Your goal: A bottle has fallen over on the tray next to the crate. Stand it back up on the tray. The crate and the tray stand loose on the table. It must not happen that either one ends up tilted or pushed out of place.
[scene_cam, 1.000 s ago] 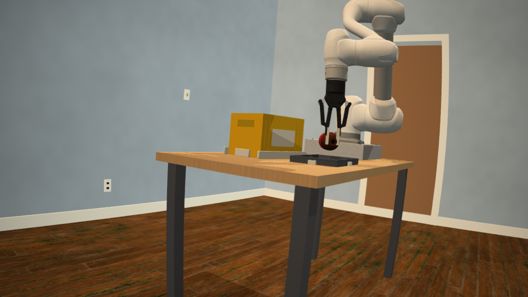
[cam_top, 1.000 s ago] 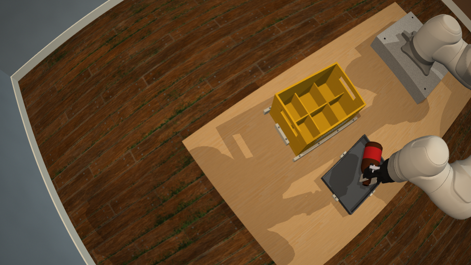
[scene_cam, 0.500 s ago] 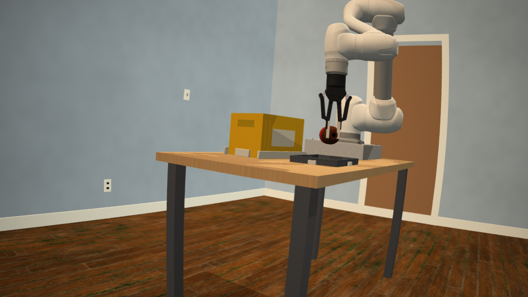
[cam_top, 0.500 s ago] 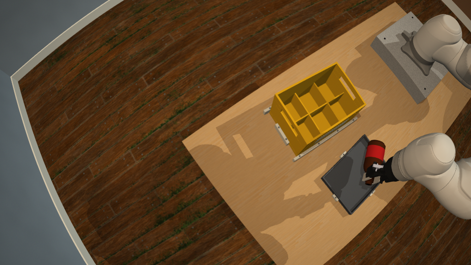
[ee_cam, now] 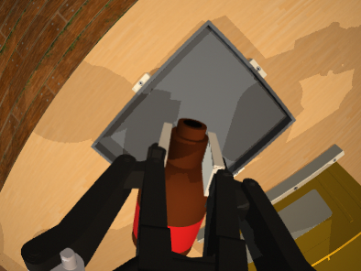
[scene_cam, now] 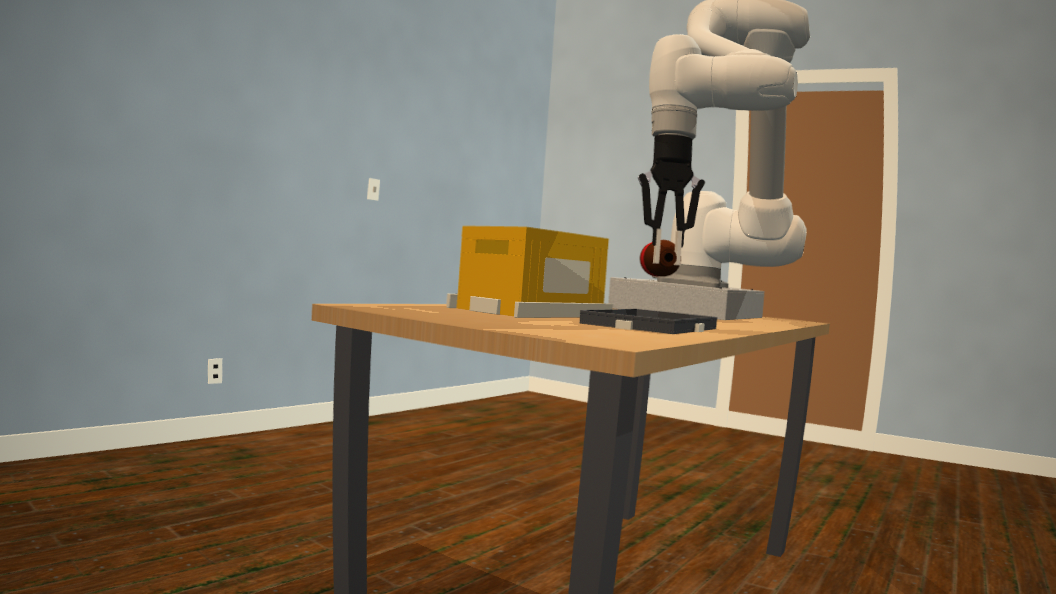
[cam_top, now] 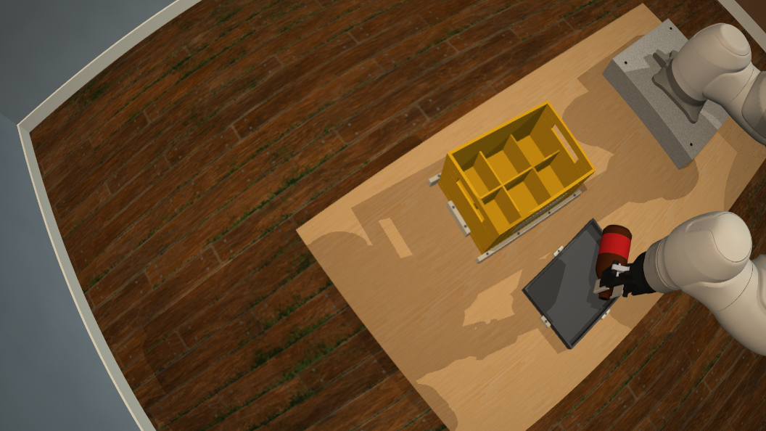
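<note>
My gripper is shut on a brown bottle with a red label. It grips the bottle near the neck and holds it lying level in the air, well above the dark grey tray. In the side view the bottle hangs from the gripper clear above the tray. In the wrist view the bottle sits between my fingers with its open mouth pointing away, over the tray. The tray is empty.
A yellow crate with several empty compartments stands on the table beside the tray, and shows in the side view. The arm's grey base block is at the table's far corner. The tray lies near the table's edge.
</note>
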Available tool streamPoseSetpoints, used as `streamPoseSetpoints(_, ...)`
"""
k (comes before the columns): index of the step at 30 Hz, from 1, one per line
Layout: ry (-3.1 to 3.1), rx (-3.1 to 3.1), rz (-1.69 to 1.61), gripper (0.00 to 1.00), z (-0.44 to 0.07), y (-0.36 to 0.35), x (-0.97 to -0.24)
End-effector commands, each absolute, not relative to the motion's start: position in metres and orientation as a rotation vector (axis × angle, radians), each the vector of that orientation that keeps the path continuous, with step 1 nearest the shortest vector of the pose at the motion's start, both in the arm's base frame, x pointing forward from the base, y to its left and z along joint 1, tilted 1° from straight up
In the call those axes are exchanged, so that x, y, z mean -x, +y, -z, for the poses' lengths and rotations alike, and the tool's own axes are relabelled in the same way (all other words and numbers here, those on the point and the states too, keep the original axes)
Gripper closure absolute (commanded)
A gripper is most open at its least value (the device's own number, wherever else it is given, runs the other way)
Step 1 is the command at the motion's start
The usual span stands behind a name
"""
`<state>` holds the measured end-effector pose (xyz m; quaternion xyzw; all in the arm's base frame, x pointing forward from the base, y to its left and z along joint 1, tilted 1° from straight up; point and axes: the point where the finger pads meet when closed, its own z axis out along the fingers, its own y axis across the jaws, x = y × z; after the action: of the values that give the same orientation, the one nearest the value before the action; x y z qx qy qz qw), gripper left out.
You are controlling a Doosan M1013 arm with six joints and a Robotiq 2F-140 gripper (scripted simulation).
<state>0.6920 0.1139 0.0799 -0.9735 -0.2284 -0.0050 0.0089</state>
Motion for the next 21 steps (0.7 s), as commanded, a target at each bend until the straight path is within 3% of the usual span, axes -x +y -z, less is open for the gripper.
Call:
streamPoseSetpoints(1,-0.706,3.043,0.020,0.90,-0.092,0.116,-0.694)
streamPoseSetpoints(21,-0.706,3.043,0.020,0.90,-0.117,0.115,-0.694)
